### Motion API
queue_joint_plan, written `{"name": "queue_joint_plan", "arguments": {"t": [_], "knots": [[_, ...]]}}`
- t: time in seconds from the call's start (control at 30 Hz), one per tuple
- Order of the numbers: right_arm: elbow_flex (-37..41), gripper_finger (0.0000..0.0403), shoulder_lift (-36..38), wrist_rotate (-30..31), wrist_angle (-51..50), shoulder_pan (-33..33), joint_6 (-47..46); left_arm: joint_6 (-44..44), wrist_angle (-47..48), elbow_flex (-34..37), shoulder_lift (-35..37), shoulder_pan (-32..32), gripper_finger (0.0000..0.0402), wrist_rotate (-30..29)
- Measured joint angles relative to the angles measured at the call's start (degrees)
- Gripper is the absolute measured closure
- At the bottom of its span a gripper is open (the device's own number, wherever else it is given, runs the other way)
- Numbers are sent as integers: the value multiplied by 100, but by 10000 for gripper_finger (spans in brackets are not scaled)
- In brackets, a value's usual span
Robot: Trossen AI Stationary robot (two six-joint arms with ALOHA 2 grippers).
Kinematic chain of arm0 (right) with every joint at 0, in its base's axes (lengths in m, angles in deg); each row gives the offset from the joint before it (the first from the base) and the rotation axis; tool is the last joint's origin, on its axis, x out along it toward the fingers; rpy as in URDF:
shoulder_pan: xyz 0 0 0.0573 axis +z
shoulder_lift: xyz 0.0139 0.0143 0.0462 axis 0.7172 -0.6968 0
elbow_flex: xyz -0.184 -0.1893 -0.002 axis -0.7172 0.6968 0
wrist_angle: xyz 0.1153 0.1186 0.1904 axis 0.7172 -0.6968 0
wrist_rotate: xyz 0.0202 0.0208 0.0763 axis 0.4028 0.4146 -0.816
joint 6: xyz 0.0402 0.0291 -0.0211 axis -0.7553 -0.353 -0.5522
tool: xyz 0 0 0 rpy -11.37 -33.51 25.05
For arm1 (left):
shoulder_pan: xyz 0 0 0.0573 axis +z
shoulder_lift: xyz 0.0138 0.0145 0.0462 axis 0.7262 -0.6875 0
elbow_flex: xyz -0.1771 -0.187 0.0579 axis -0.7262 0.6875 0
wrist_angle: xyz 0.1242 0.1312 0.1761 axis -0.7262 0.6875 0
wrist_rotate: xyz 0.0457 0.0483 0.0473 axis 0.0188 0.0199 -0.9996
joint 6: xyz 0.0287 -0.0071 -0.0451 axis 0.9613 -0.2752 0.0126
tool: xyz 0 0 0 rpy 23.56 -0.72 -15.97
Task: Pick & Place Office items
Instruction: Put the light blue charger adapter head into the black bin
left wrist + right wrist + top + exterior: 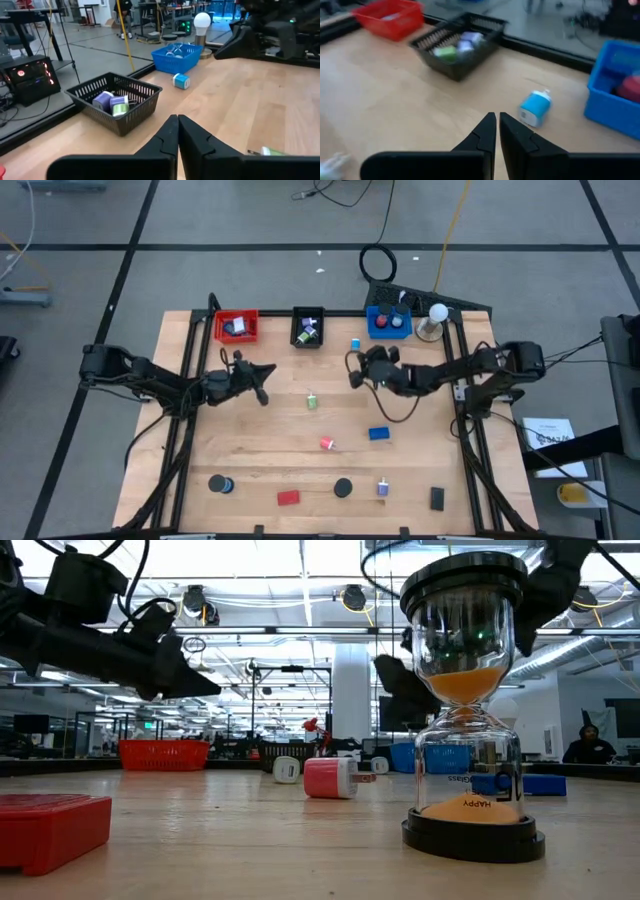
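My left hand (pixel 177 131) is pinched shut and empty above the tabletop (pixel 240 107), the black tray (pixel 116 101) just ahead, so the green item (pixel 312 401) beside it awaits pickup.

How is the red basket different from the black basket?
The red basket sits at the left end of the row; the black basket sits in the middle. The black basket holds purple and green little things; what the red basket holds is too small to tell. Both are open mesh baskets along the table's far edge.
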Motion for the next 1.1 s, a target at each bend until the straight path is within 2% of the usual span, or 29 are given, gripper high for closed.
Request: {"name": "queue_joint_plan", "arguments": {"t": [0.13, 0.33, 0.53, 0.83, 0.97, 1.1], "knots": [[-279, 387, -87, -29, -444, -141, -169, -64, -28, 0, 0, 0, 397, 1], [-1085, 367, -578, 42, -1112, -181, -153, -98, -37, 0, 0, 2, 366, 1], [-1606, 289, -1048, 151, -1639, -311, -278, 13, -37, -2, 0, 7, 356, 1], [-1613, 145, -1200, 267, -1665, -598, -541, 20, -37, -4, 0, 7, 355, 3], [-1612, 110, -1358, 249, -1516, -604, -548, 22, -39, -4, 0, 7, 355, 5], [-1621, 102, -1630, 260, -1327, -603, -621, 22, -39, -4, 0, 7, 355, 5]]}}
